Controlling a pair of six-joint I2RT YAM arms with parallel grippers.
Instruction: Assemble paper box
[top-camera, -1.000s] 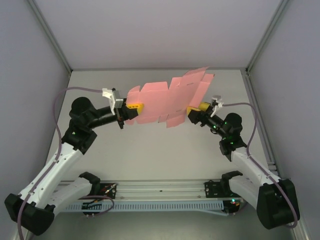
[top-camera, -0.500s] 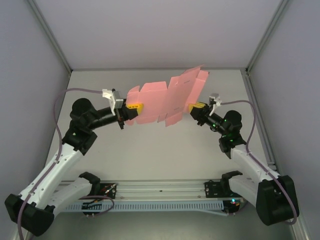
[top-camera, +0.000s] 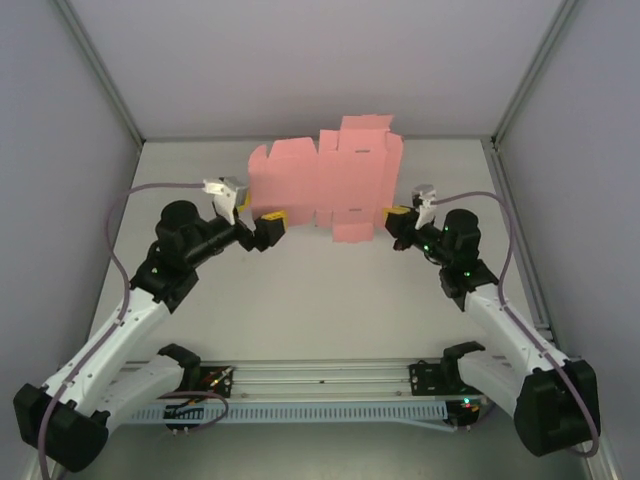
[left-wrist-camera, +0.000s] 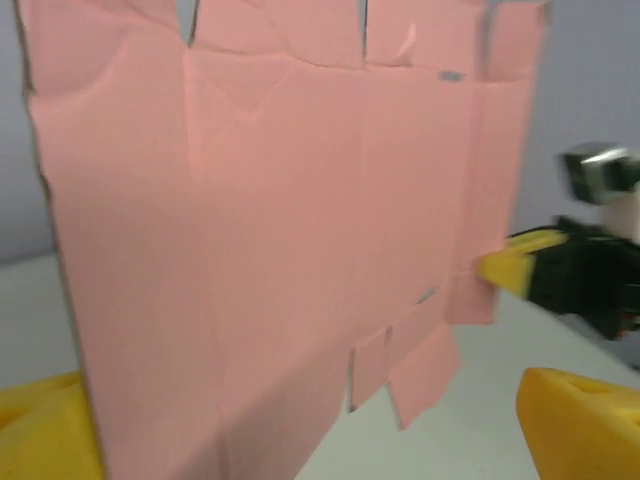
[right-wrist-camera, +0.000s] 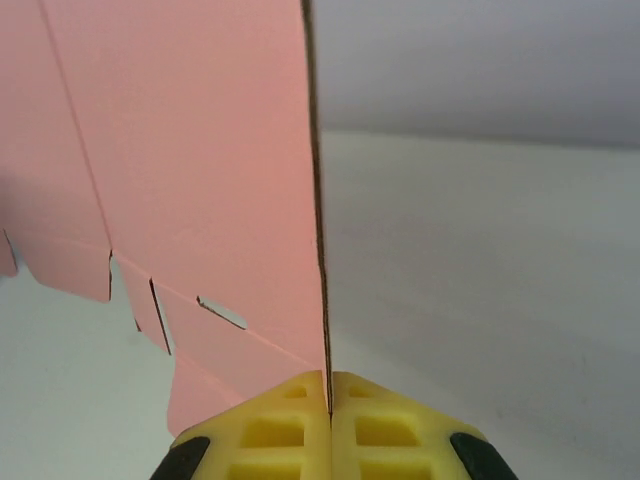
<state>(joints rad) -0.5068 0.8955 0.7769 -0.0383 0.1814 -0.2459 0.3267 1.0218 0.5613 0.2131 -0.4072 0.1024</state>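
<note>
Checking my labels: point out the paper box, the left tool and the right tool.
paper box (top-camera: 325, 185), top external view, middle of the pink sheet.
left tool (top-camera: 273, 220), top external view, between its yellow fingertips.
right tool (right-wrist-camera: 328, 392), right wrist view, seam between its closed pads.

one paper box (top-camera: 320, 185), two end effectors (top-camera: 272, 222) (top-camera: 392, 215)

The right gripper (right-wrist-camera: 329, 395) has its yellow pads (right-wrist-camera: 270, 430) pinched together on the bottom corner of the paper box (right-wrist-camera: 180, 150), a flat pink die-cut sheet standing upright. It spreads left, with slots and small flaps along its lower edge. A pale table (right-wrist-camera: 500, 280) lies beneath, a grey wall (right-wrist-camera: 480, 60) behind.
</note>
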